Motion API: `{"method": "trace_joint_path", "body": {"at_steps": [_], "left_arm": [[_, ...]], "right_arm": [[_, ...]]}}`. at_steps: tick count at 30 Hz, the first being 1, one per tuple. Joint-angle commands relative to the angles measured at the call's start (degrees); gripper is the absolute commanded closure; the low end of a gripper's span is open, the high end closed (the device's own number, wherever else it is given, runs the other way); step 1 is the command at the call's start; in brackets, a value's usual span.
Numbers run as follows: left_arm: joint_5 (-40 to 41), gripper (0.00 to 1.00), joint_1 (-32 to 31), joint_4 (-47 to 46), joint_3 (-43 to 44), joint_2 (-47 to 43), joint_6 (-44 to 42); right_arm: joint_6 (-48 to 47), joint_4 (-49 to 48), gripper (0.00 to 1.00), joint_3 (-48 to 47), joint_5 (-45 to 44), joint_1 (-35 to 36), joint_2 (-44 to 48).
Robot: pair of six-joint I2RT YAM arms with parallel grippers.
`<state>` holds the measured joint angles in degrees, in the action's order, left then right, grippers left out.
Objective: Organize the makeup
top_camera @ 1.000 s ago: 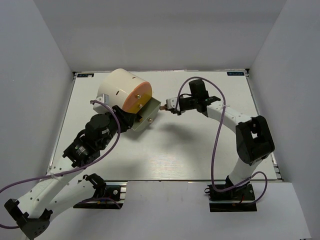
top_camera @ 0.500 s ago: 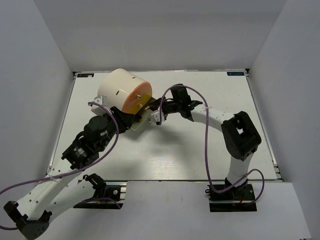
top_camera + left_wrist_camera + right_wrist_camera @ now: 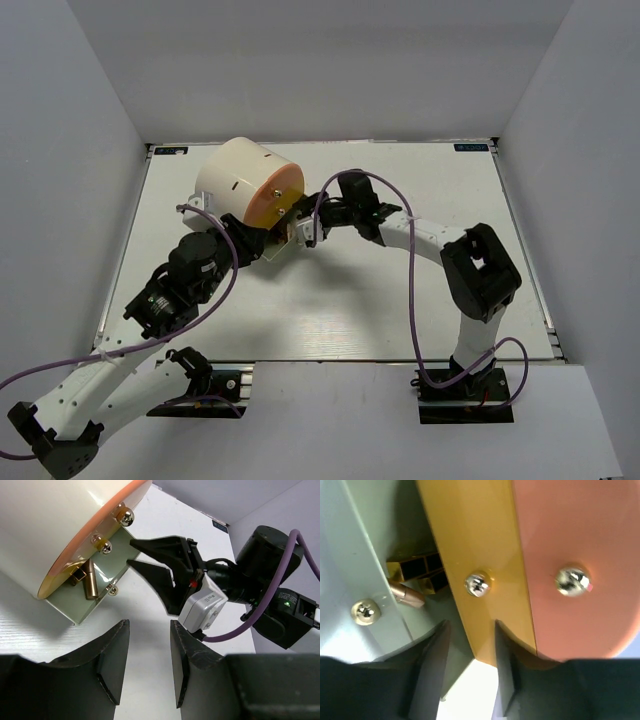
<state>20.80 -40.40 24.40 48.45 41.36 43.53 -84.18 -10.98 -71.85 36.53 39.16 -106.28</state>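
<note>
A slim rose-gold tube (image 3: 91,582) and a gold-and-black lipstick (image 3: 75,575) lie in a sage green drawer (image 3: 85,607) pulled out of the big cream cylinder (image 3: 240,180). In the right wrist view the tube (image 3: 406,595) and lipsticks (image 3: 417,569) show deep in that drawer (image 3: 365,545). My right gripper (image 3: 306,228) is open and empty, with its fingertips at the drawer's outer corner; it also shows in the left wrist view (image 3: 132,553) and in its own view (image 3: 470,670). My left gripper (image 3: 148,665) is open and empty, just short of the drawer.
The cylinder's front has a yellow panel (image 3: 470,540) and an orange-pink panel (image 3: 570,535), each with a gold knob. The cylinder lies on its side at the table's back left. Grey walls enclose the white table (image 3: 420,310).
My right gripper has moved left, from the table's middle up to the open green drawer. The left arm has shifted only slightly.
</note>
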Motion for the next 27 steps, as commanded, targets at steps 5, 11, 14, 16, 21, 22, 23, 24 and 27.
{"method": "trace_joint_path", "body": {"at_steps": [5,11,14,16,21,22,23,24,27], "left_arm": [[0.56,0.51,0.32,-1.02,0.07,0.38,-0.72],[0.73,0.51,0.32,-1.2,0.77,1.44,-1.16],[1.26,0.51,0.32,-1.38,0.95,1.79,-1.6],[1.44,0.5,0.32,-1.2,1.21,2.23,-1.87],[1.7,0.5,0.32,-0.32,1.74,2.23,-1.61],[1.62,0.5,0.32,-0.32,1.65,1.97,-1.43],[1.7,0.5,0.32,-0.15,1.48,1.62,-1.34],[1.79,0.5,0.32,-0.15,1.48,1.53,-1.25],[1.88,0.5,0.32,0.03,1.48,1.44,-0.99]], "right_arm": [[36.49,-12.78,1.0,2.93,-6.1,-0.92,8.1],[80.98,4.96,1.0,-5.73,-15.19,-5.04,5.75],[87.95,17.29,1.0,-9.0,-11.31,-4.97,2.58],[92.15,21.26,1.0,-9.01,-13.75,-4.71,1.34],[96.66,23.55,1.0,-8.22,-20.88,-3.57,-2.52],[96.4,23.12,1.0,-7.95,-21.67,-3.39,-2.7],[96.22,22.94,1.0,-8.04,-21.68,-3.21,-3.58],[96.05,22.94,1.0,-8.3,-21.77,-3.04,-4.02],[96.4,22.59,1.0,-10.05,-20.72,-2.51,-6.39]]}}
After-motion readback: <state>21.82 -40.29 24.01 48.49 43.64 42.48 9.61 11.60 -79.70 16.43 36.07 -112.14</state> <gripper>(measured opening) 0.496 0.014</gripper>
